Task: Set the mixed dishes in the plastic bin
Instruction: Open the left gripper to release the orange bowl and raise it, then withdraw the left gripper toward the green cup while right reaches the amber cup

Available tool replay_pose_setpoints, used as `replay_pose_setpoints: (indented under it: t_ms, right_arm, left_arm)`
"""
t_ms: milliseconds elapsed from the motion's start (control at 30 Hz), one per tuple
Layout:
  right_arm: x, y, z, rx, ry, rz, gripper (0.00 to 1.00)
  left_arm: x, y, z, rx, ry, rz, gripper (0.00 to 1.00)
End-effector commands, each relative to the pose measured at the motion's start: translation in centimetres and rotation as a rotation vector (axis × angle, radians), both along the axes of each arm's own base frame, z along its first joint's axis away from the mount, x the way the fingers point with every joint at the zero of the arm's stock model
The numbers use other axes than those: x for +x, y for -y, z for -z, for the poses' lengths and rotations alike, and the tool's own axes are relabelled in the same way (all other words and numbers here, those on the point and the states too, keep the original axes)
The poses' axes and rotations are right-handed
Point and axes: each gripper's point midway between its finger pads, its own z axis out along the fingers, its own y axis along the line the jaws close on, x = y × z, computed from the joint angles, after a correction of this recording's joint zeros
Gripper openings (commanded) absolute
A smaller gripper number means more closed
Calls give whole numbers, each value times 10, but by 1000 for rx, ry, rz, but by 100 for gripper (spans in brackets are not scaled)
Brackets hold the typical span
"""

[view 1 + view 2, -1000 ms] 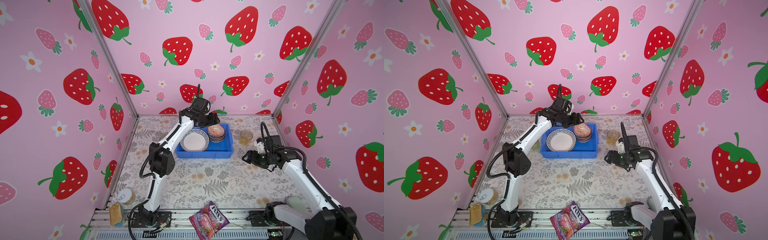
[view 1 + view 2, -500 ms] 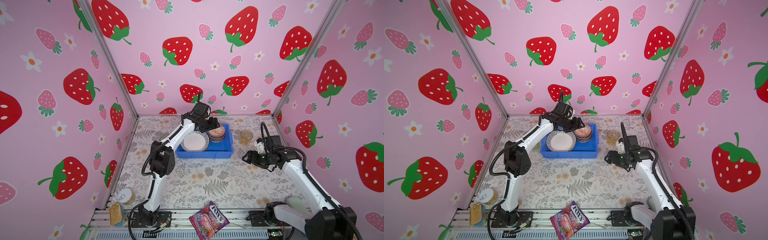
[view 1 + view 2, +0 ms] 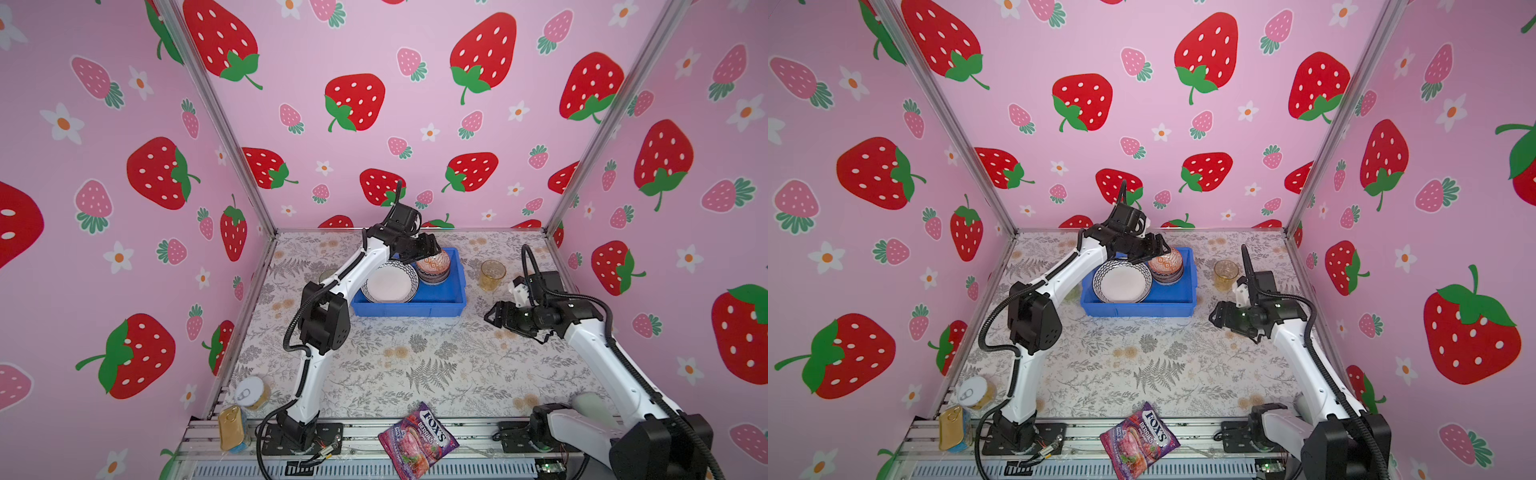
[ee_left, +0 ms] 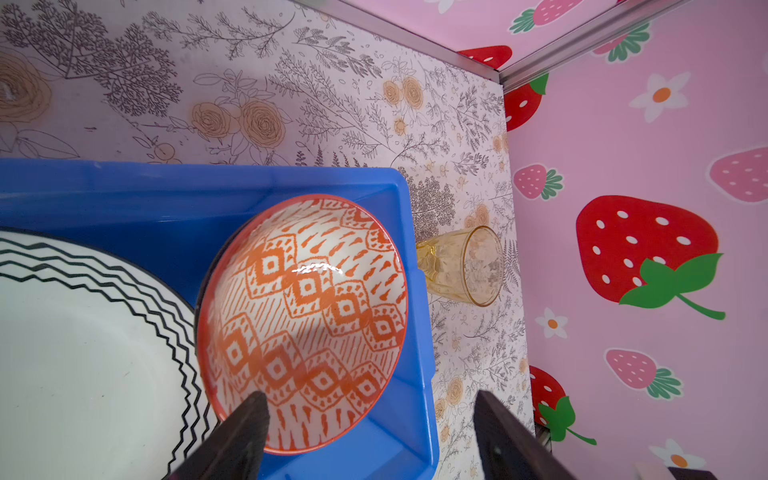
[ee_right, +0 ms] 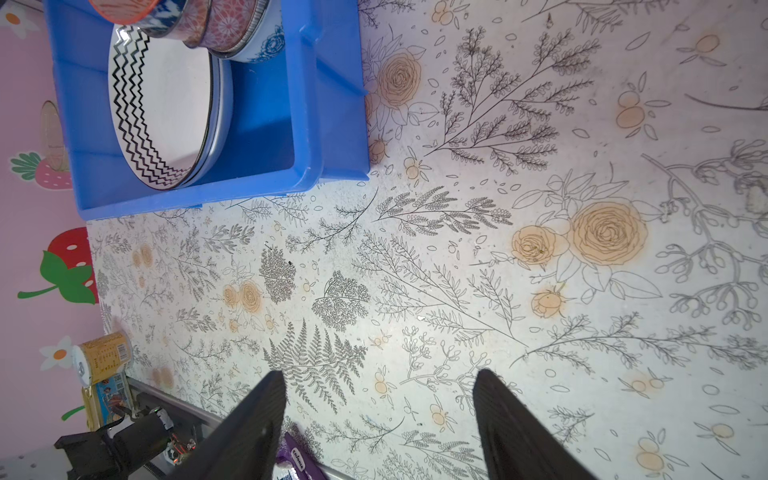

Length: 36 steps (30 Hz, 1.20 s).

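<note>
Gaping empty, left gripper (image 3: 428,248) hangs over orange bowl (image 3: 433,264) in blue bin (image 3: 407,308); right gripper (image 3: 494,314) gapes too; amber tumbler (image 3: 492,275) nearby.

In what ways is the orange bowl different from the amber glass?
The orange bowl sits in the blue bin, atop a stack of bowls; the amber glass stands on the table outside it. The bowl is opaque and patterned; the glass is see-through. Both are upright.

My worktop (image 3: 415,353): floral print.
Back middle: blue plastic bin (image 3: 409,309).
Near its right: amber tumbler (image 3: 492,275), upright.
Front-left corner: tin can (image 3: 252,392).
</note>
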Motion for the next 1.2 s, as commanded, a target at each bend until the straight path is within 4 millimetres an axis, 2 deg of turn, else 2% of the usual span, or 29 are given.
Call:
replay_pose_setpoints:
  t_ms: [0,300,400,567,767,933,1067,1167]
  right_arm:
    - [1,-1,-5,11,28,-20,74]
    - [24,-13,-14,48,59,-49,74]
    - [35,-19,-20,50,71,-60,75]
    - [55,-34,-33,12,104,-96,77]
    - [88,-35,-46,-58,125,-97,79]
    - [121,-30,-55,-119,149,-74,76]
    - [150,-10,-57,-163,160,-19,73]
    - [168,10,-50,-200,145,25,73]
  left_arm:
    - [-5,1,-10,2,10,14,81]
    - [-29,-24,-57,46,87,13,88]
    - [-38,-43,-67,69,105,-15,91]
    - [-52,-85,-81,100,123,-93,94]
    - [-75,-140,-79,147,101,-193,99]
    - [-100,-180,-73,169,84,-274,99]
    - [-120,-211,-67,184,76,-330,99]
    - [-134,-232,-63,196,62,-365,99]
